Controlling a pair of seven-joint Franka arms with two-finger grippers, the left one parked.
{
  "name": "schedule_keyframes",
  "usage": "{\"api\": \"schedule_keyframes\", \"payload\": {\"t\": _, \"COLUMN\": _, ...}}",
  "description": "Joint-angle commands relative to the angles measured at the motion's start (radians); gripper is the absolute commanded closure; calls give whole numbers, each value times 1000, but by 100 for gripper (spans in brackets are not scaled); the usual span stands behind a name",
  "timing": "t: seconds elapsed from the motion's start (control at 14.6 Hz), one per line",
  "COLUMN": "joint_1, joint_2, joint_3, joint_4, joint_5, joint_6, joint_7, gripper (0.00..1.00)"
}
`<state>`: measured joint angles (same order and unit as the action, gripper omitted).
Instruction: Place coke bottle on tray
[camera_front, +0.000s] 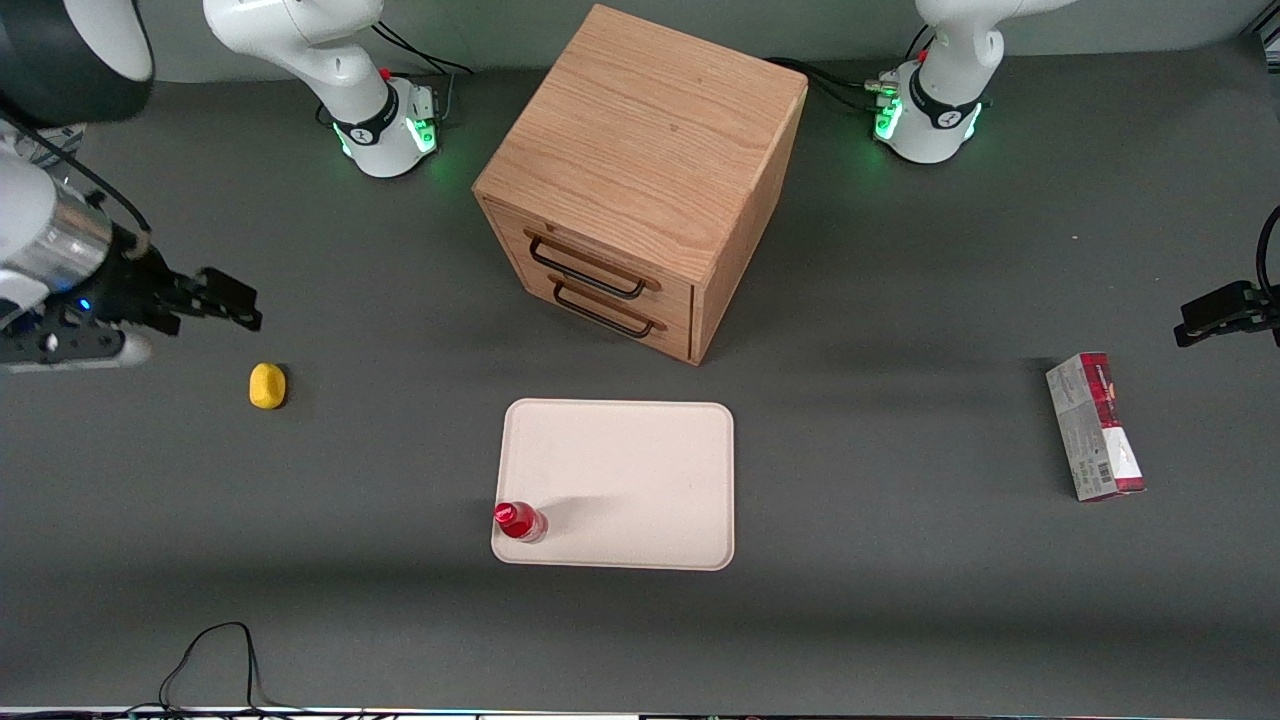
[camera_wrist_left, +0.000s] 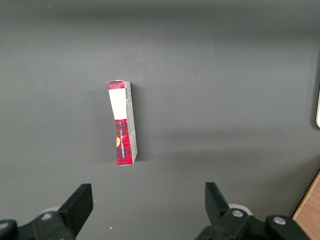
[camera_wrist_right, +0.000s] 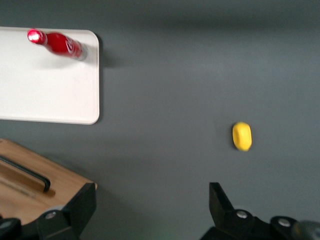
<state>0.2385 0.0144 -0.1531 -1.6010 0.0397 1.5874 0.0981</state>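
Observation:
The coke bottle (camera_front: 520, 521), clear with a red cap and red label, stands upright on the cream-white tray (camera_front: 640, 470), at the tray's corner nearest the front camera on the working arm's side. The bottle (camera_wrist_right: 59, 43) and tray (camera_wrist_right: 45, 95) also show in the right wrist view. My gripper (camera_front: 235, 305) is open and empty, raised above the table toward the working arm's end, well away from the tray. In the wrist view its fingers (camera_wrist_right: 80, 205) stand wide apart with bare table between them.
A wooden drawer cabinet (camera_front: 640, 180) with two dark handles stands farther from the front camera than the tray. A small yellow object (camera_front: 267, 386) lies on the table near my gripper. A red-and-grey carton (camera_front: 1095, 427) lies toward the parked arm's end.

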Motion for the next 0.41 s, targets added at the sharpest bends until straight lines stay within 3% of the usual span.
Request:
{"api": "schedule_keyframes", "payload": {"t": 0.0, "joint_1": -4, "joint_2": -99, "joint_3": -2, "joint_4": -112, "joint_5": 20, "joint_6": 17, "joint_7": -1, "gripper": 0}}
{"api": "schedule_keyframes", "payload": {"t": 0.34, "joint_1": -4, "joint_2": -99, "joint_3": 0, "joint_4": -109, "joint_5": 11, "joint_6": 20, "joint_7": 14, "gripper": 0}}
